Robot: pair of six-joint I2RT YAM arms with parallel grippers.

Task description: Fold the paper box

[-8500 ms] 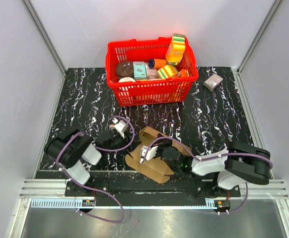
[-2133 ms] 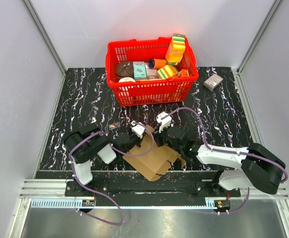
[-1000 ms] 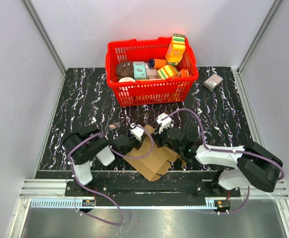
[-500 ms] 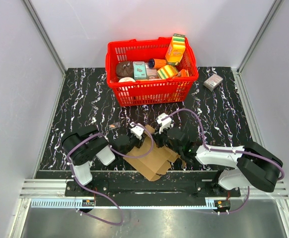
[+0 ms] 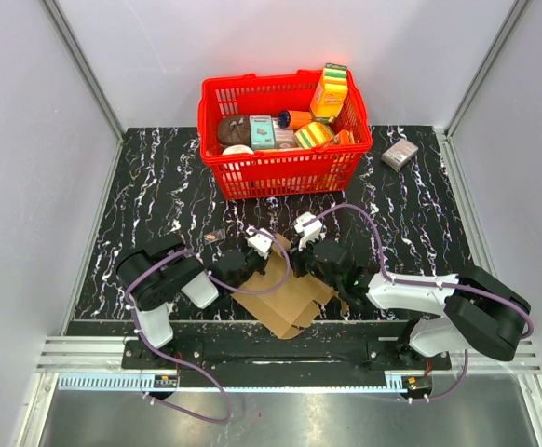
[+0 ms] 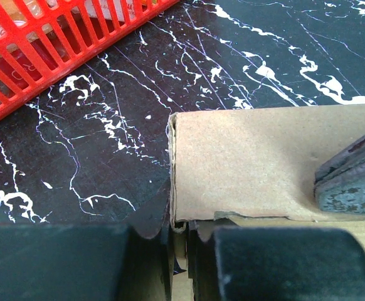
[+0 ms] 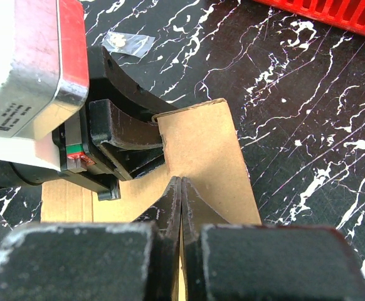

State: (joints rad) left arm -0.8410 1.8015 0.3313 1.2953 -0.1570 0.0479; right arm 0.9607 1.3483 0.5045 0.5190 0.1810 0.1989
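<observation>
The paper box (image 5: 285, 296) is a flat brown cardboard sheet lying at the table's near middle, with one flap (image 6: 245, 160) raised at its far corner. My left gripper (image 5: 269, 255) meets that flap from the left. In the left wrist view its jaws (image 6: 181, 229) stand almost together with the flap's side edge pinched between them. My right gripper (image 5: 296, 253) comes from the right. In the right wrist view it (image 7: 181, 182) is shut, its tips against the face of the same flap (image 7: 201, 144). The two grippers sit close together on the flap.
A red basket (image 5: 280, 172) full of colourful packages stands behind the grippers; its wall (image 6: 57, 37) shows in the left wrist view. A small grey-pink box (image 5: 399, 154) lies at the back right. A scrap of clear plastic (image 7: 127, 41) lies on the black marbled table (image 5: 159, 186).
My left gripper's jaws have closed onto the flap's edge after standing wider half a second ago. The right gripper has stayed shut in the same place.
</observation>
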